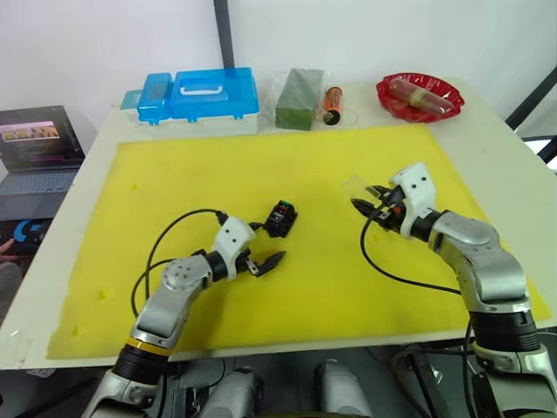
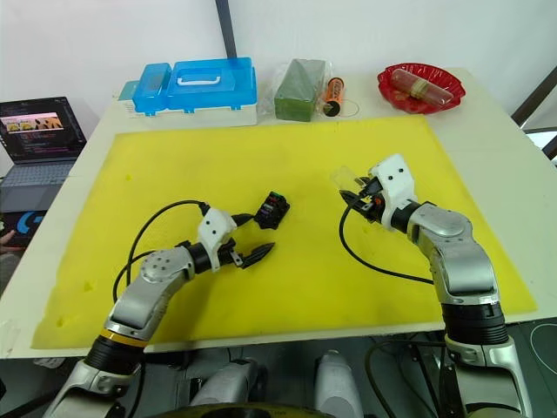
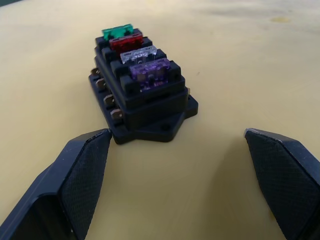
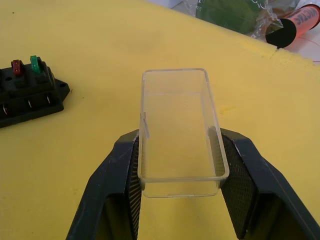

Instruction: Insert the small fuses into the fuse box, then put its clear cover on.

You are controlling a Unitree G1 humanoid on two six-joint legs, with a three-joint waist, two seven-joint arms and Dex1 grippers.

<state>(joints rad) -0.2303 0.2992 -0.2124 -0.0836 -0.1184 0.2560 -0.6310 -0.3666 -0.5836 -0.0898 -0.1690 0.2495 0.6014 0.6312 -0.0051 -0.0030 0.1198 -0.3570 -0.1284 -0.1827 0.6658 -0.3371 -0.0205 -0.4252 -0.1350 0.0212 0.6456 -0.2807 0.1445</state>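
Nearest the camera, the left gripper (image 1: pixel 266 262) lies low on the yellow foam mat (image 1: pixel 287 287) that covers the white tabletop (image 1: pixel 487 122), its two black fingers (image 3: pixel 82 175) spread wide and holding nothing. Just beyond its tips sits the small black rectangular fuse box (image 3: pixel 142 100), flat on the mat near the middle. From the left wrist view, four small plastic fuses stand in a row in its top slots: a green one (image 3: pixel 118 32), a red one (image 3: pixel 126 43), a pale whitish one (image 3: pixel 140 53) and a purple one (image 3: pixel 150 71). All four look seated, so the inserting part of the task appears done.

To the right, well apart from the fuse box, the right gripper (image 1: pixel 372 202) is closed on the small clear rectangular plastic cover (image 4: pixel 180 130), pads pressing its two long sides, with the open side facing the wrist camera. The cover is held above the mat, not yet over the box.

What remains, by my reading, is the second half: carry the cover across to the fuse box, line it up over the row of fuses and press it down. The left gripper seems well placed to steady the box if that is needed.

Along the far edge of the tabletop stand a large blue plastic case with a white handle (image 1: pixel 202 94), a green wrapped block (image 1: pixel 300 98) and a red dish (image 1: pixel 419 96), all away from the work.
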